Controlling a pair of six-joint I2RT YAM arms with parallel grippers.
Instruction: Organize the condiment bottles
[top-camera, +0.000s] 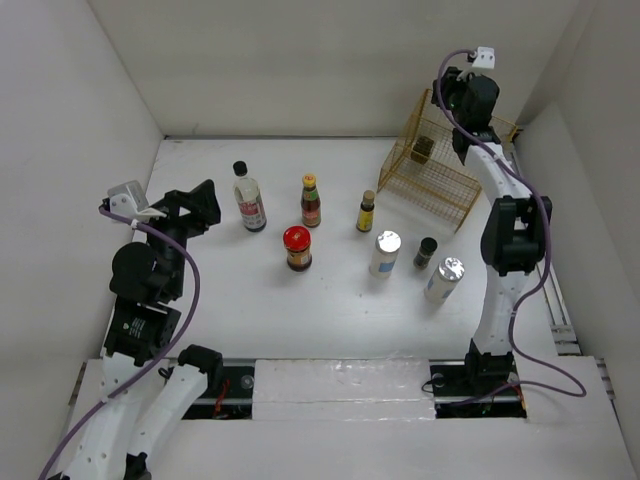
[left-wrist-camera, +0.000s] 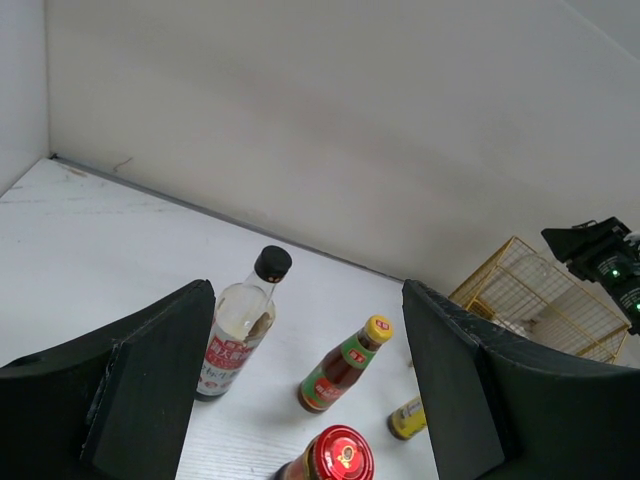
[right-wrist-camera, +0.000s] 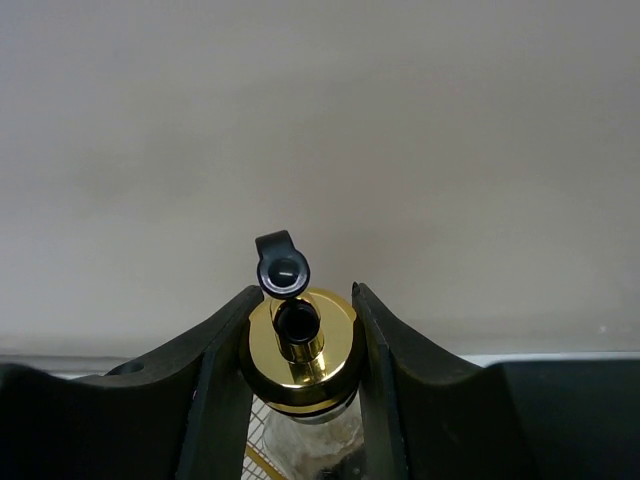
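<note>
**A:** Where is the right gripper (right-wrist-camera: 304, 293)?

**B:** At the far right, above the wire basket (top-camera: 440, 175). Its jaws are clamped on a gold-capped bottle (right-wrist-camera: 300, 365), right at the cap. The bottle's little black lid (right-wrist-camera: 282, 262) is flipped open.

**A:** And the rest?

**B:** Seven other bottles (top-camera: 311, 203) stand across the middle of the table (top-camera: 200, 290). They run from the black-capped one (top-camera: 248, 200) on the left to the silver-topped one (top-camera: 443, 279) at the near right. The left gripper (left-wrist-camera: 307, 290) hangs at the left with its jaws apart, holding nothing.

**A:** What worries you?

**B:** The hold is on a smooth, round cap, so the bottle could slip or swing. With the lid open, any tilt might spill it. The basket also looks light, so if the bottle catches its wire it could drag or tip it.
</note>
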